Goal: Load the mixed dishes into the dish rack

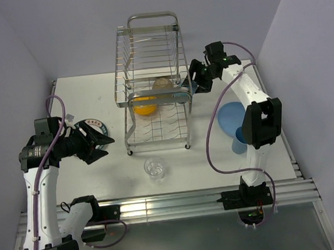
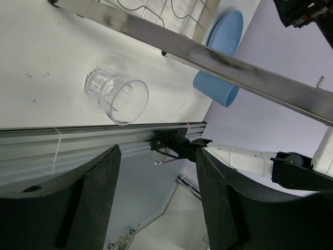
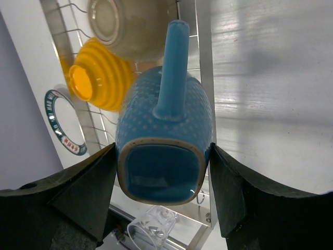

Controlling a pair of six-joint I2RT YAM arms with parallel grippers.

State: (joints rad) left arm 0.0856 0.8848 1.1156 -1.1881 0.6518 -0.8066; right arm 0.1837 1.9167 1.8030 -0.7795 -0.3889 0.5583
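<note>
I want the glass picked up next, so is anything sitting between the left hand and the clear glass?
Nothing visible does. The clear glass stands alone in front of the dish rack, and only bare table lies between it and the open left hand.

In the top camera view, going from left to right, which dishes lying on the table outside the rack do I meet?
white plate with green patterned rim, clear glass, blue plate, blue cup

The white plate (image 3: 63, 121) has tiny letters around its green rim and on a red patch, but they are too blurry to read.
</note>
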